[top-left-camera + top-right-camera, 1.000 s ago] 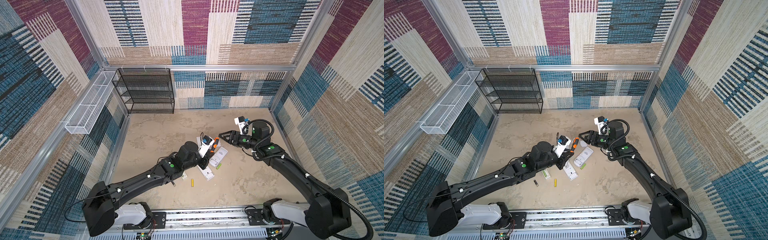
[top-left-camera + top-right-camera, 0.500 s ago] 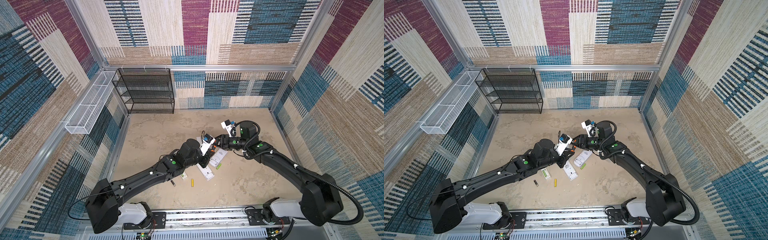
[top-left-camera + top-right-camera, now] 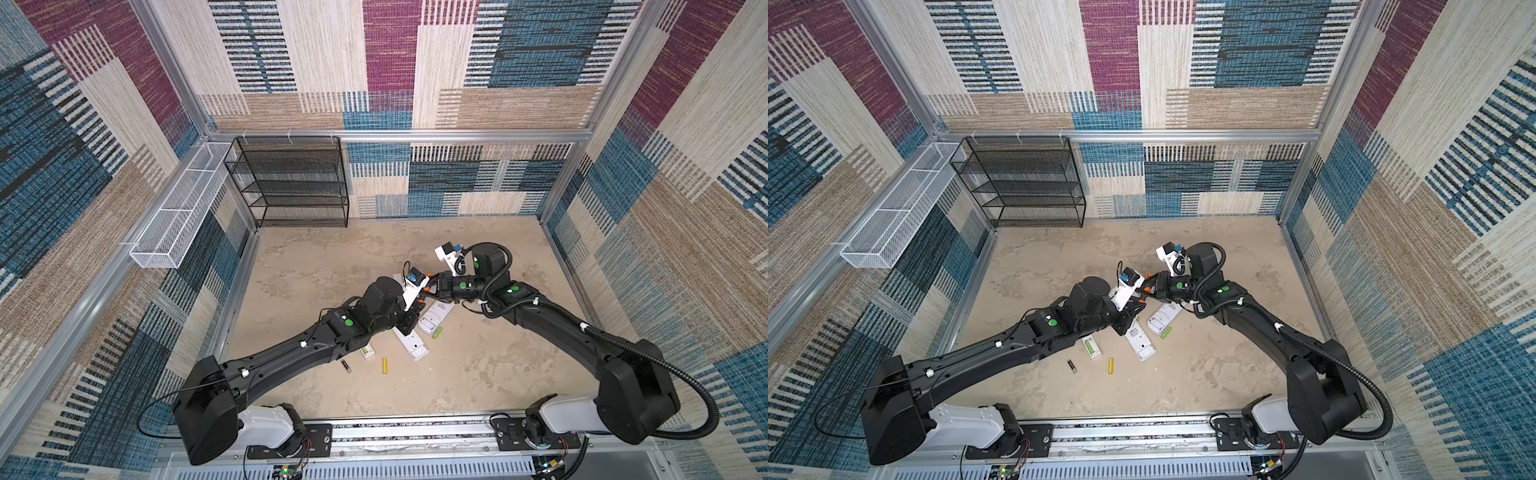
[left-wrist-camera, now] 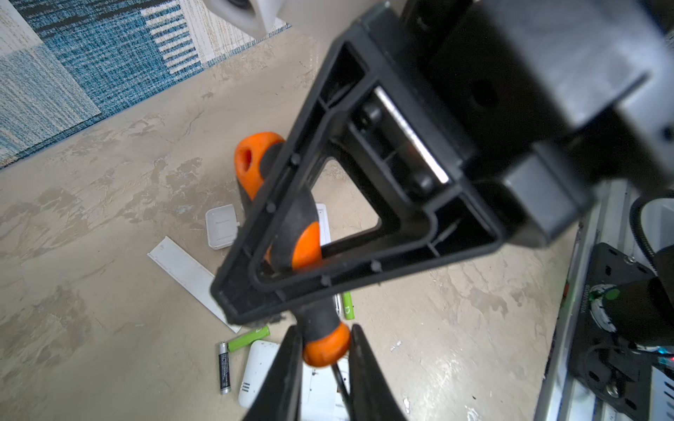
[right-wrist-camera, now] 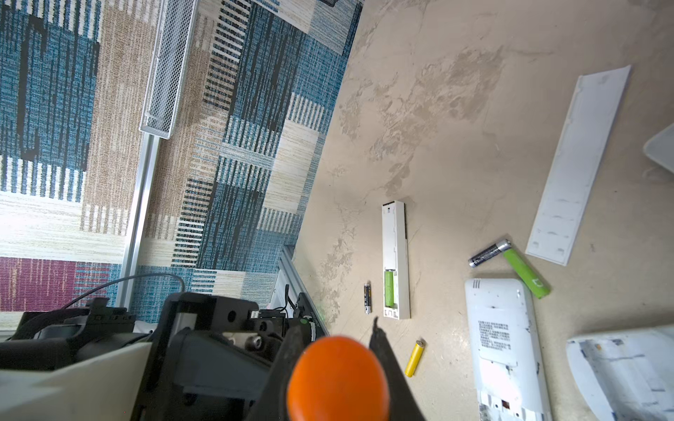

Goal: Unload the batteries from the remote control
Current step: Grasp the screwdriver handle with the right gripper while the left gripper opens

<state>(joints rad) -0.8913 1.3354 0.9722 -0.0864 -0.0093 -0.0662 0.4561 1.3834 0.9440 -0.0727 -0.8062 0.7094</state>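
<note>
Right wrist view, nearest first: the right gripper (image 5: 339, 330) was pressed shut on the orange-and-black handle of the screwdriver (image 5: 337, 379). The left wrist view showed the left gripper (image 4: 325, 330) pinching the same tool at its orange collar, so both pincers gripped it above the floor (image 5: 456, 109). Just beyond, already out, lay a yellow battery (image 5: 415, 358) and a black battery (image 5: 367, 297), the latter beside the slim remote (image 5: 395, 237). Farther off, a second black battery (image 5: 488, 252) touched a loose green battery (image 5: 525, 271) at one end, near the long cover (image 5: 580, 164). A seated lime-green battery (image 5: 389, 288) occupied the slim remote's bay, so the task appeared unfinished. The step in hand was judged a tool handover. The next move would call for one pincer to let go before the other drew away, then for levering the seated battery out. The blade's tip could not be made out, the wide remote (image 5: 503, 339) was cut off at the frame edge, and in both top views the shared grip was too small to read.
</note>
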